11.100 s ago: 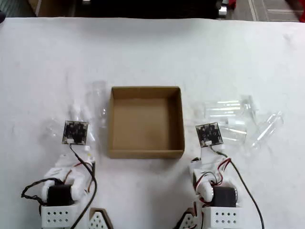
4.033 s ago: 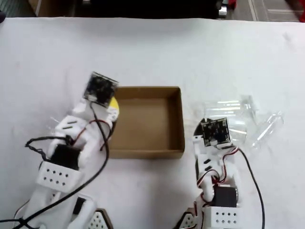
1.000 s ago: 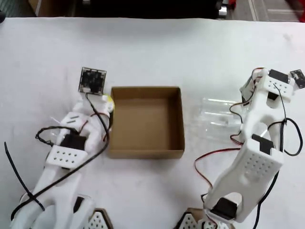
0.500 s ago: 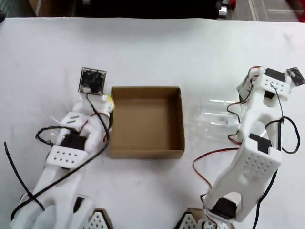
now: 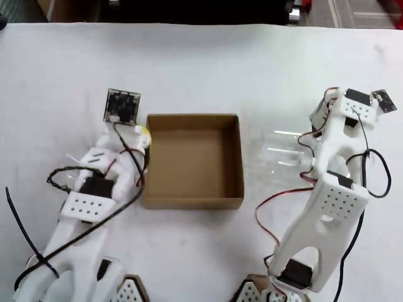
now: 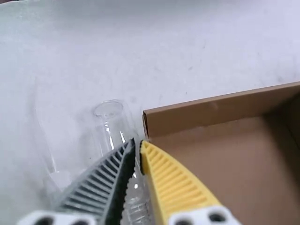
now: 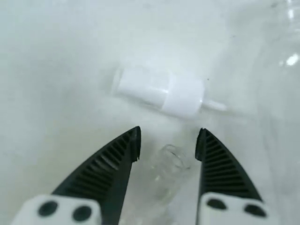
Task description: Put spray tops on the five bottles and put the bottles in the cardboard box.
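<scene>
The open cardboard box (image 5: 192, 162) stands mid-table, nothing in it. My left gripper (image 6: 138, 143) is at the box's far-left outer corner (image 6: 146, 123), grey and yellow fingers shut above a clear bottle (image 6: 108, 125) that lies on the table beside the box wall. In the high view its yellow finger (image 5: 145, 134) shows against the box's left edge. My right gripper (image 7: 168, 137) hangs open over a clear bottle's mouth (image 7: 168, 158), which sits between the fingertips. A white spray top (image 7: 162, 93) lies just beyond. More clear bottles (image 5: 281, 153) lie right of the box, by the right arm (image 5: 345, 129).
White tabletop all around. Another clear bottle (image 6: 47, 154) lies beside the one under my left gripper, away from the box. The dark table edge (image 5: 189, 19) runs along the far side. Both arm bases stand at the near edge.
The right arm has drifted slightly left over the bottles. The left arm has kept still at the box corner.
</scene>
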`<state>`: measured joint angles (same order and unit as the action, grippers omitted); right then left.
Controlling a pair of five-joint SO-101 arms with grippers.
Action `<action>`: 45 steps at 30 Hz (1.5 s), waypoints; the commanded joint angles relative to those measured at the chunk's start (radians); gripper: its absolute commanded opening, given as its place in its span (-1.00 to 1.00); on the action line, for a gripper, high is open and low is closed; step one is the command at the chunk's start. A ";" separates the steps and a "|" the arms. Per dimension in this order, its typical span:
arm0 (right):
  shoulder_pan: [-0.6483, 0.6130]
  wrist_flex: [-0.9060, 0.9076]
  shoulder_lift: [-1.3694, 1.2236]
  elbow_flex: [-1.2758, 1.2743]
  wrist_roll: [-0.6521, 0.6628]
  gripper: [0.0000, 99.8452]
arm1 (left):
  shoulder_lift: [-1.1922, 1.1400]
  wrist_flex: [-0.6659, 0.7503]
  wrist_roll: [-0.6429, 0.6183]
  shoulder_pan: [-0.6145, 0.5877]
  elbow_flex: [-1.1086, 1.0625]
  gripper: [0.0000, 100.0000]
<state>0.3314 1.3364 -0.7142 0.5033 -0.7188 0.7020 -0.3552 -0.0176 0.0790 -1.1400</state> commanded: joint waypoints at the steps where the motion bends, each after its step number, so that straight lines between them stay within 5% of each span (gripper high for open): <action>1: -0.016 0.039 0.012 0.066 -0.005 -0.65 | -0.001 0.026 -0.008 0.001 0.005 -0.95; 14: -0.050 0.044 0.005 0.064 -0.006 -0.66 | 0.002 0.026 -0.008 0.001 0.005 -0.95; 21: -0.051 0.038 0.005 0.064 0.002 -0.97 | 0.004 0.026 -0.008 0.001 0.005 -0.95; 45: 0.004 0.001 0.077 0.084 0.029 -0.95 | 0.007 0.026 -0.008 0.002 0.011 -0.95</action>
<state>0.3145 1.3410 -0.7204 0.5324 -0.7188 0.7020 -0.3552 -0.0176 0.0790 -1.1400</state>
